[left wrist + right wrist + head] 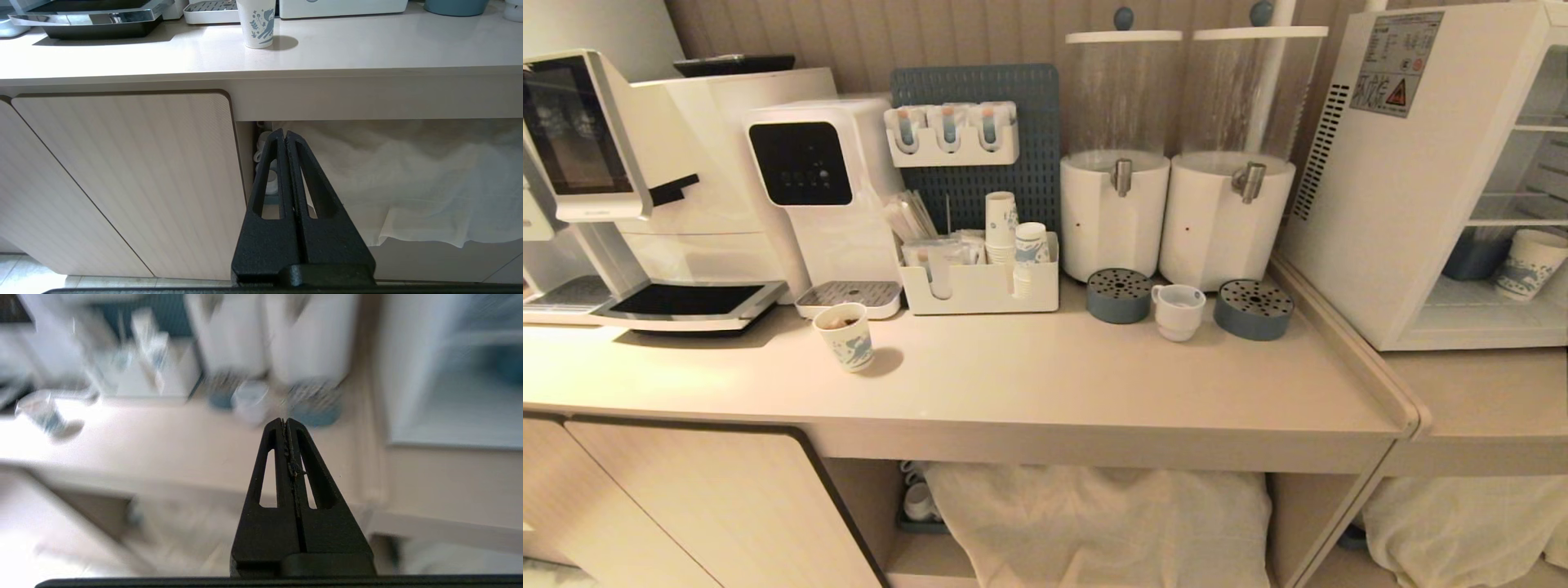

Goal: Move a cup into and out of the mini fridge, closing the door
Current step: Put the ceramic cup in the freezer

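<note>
Right end effector (286,421), pinched shut and empty, faces the cup (1178,310) on the bench (1029,384): it'll need to spread wide before grasping it.

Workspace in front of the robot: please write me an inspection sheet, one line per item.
Surface: beige counter, fridge on a lower ledge to the right.
Job's things: white cup upright between two round drip trays; mini fridge with its inside showing, no door seen.
Clutter: paper cup, organizer, two drink dispensers, coffee machines.
Grippers: left gripper shut, low before the cabinet; right gripper shut, empty, above the counter.
Cables: nothing seen.
Surroundings: cloth under the counter.
</note>
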Motion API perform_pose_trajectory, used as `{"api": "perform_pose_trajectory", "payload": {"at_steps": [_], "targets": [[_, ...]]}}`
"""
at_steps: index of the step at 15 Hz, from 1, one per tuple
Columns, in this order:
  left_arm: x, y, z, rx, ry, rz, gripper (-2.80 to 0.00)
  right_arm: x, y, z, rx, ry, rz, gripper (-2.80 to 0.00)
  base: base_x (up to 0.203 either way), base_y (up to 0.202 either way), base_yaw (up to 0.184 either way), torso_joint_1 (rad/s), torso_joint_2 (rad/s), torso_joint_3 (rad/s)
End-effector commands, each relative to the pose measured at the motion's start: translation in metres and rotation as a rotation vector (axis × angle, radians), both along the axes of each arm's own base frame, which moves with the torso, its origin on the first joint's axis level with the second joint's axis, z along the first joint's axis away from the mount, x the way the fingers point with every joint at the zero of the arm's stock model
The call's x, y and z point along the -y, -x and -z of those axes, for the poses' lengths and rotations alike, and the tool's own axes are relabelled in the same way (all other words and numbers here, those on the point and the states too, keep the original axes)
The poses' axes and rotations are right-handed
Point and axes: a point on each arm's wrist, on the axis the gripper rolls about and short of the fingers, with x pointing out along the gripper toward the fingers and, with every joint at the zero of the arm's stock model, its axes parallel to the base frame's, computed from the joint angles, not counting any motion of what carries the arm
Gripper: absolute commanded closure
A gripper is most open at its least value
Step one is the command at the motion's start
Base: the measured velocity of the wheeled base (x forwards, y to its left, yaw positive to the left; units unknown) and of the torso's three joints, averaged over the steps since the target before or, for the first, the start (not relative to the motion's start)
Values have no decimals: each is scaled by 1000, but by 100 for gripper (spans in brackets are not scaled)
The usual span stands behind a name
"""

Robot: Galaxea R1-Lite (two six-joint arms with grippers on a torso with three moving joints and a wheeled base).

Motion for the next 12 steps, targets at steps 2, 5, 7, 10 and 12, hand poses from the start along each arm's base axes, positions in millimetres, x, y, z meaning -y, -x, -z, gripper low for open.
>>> {"api": "perform_pose_trajectory", "payload": {"at_steps": [2, 5, 7, 10, 12], "targets": [[0, 0, 0, 1, 0, 3, 0, 9, -98, 41, -255, -47, -68, 0, 0, 0, 0, 0, 0, 0], [0, 0, 0, 2, 0, 3, 0, 21, -153, 89, -267, -59, -149, 0, 0, 0, 0, 0, 0, 0], [0, 0, 0, 2, 0, 3, 0, 25, -190, 130, -248, -30, -175, 0, 0, 0, 0, 0, 0, 0], [0, 0, 0, 1, 2, 5, 0, 20, -222, 172, -227, -3, -220, 0, 0, 0, 0, 0, 0, 0], [0, 0, 0, 1, 2, 5, 0, 5, -239, 191, -261, 11, -255, 0, 0, 0, 0, 0, 0, 0]]}}
